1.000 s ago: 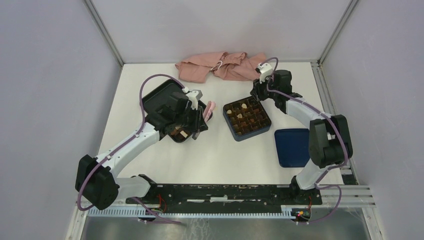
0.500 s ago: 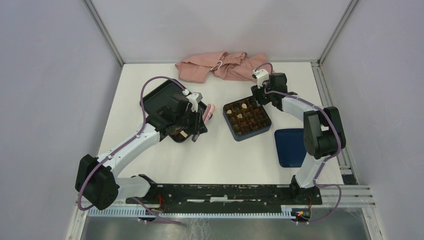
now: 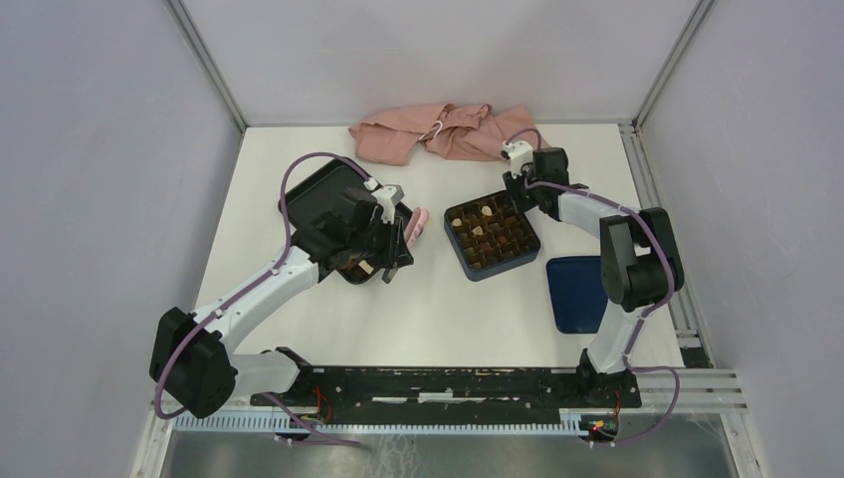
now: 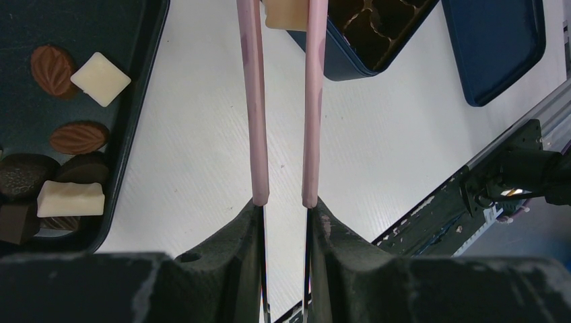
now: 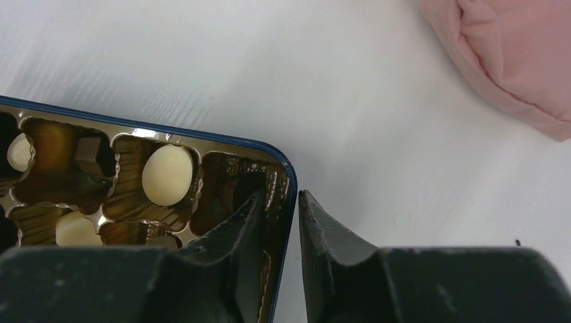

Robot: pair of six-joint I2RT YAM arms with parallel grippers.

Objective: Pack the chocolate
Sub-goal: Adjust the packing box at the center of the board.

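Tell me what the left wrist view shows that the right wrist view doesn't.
Left wrist only: the black rimmed tray of loose chocolates, the dark blue flat lid, and the left claw holding pink tongs that pinch a cream chocolate piece. Right wrist only: the pink cloth, and the right claw astride the corner wall of the dark blue square box with brown gridded insert. Both: that box and the white table.

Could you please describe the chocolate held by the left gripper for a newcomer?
Find the left gripper, its black fingers holding pink tongs reaching over the table towards the dark blue box. The cream-white chocolate is pinched between their tips, while all others lie in tray or box.
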